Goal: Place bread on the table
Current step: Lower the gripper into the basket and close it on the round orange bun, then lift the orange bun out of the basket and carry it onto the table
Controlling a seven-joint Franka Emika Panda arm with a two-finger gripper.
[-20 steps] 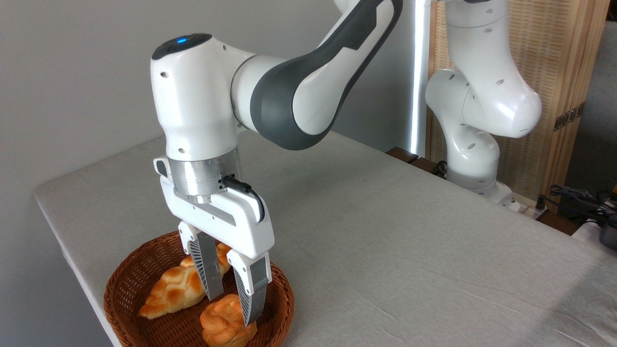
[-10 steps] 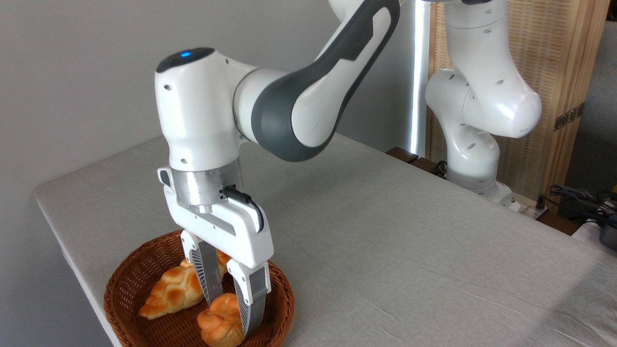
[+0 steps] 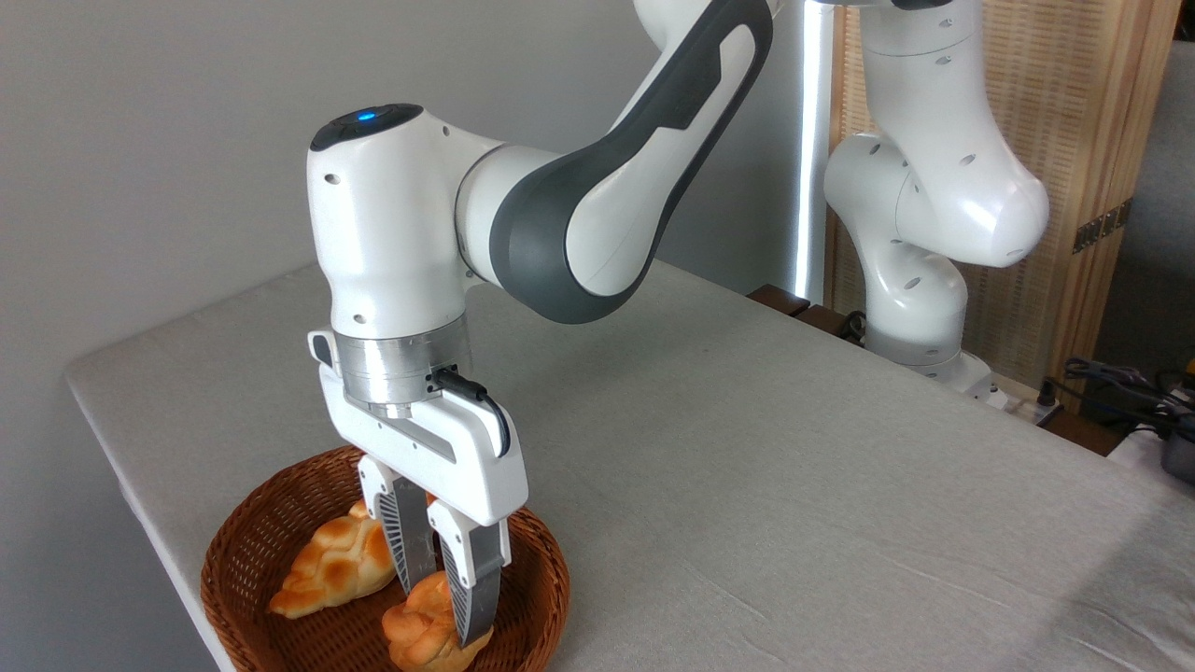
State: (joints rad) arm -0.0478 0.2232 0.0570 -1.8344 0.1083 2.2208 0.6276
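The bread (image 3: 414, 640), a small round orange-golden bun, lies in the front of a brown wicker basket (image 3: 220, 577) at the table's (image 3: 747, 448) near left corner. My gripper (image 3: 442, 613) points straight down into the basket. Its two fingers are just starting to close around the bun's top from either side. The bun's base rests on the basket floor, and the front finger (image 3: 471, 588) hides part of the bun.
A longer braided golden loaf (image 3: 329, 566) lies in the basket just left of the bun, close behind the rear finger. The arm's white base (image 3: 920, 308) stands at the table's far right edge. Cables (image 3: 1120, 387) lie at the right.
The gripper has come down a little into the basket and its fingers have just started to close around the bun. The bun shifted slightly left.
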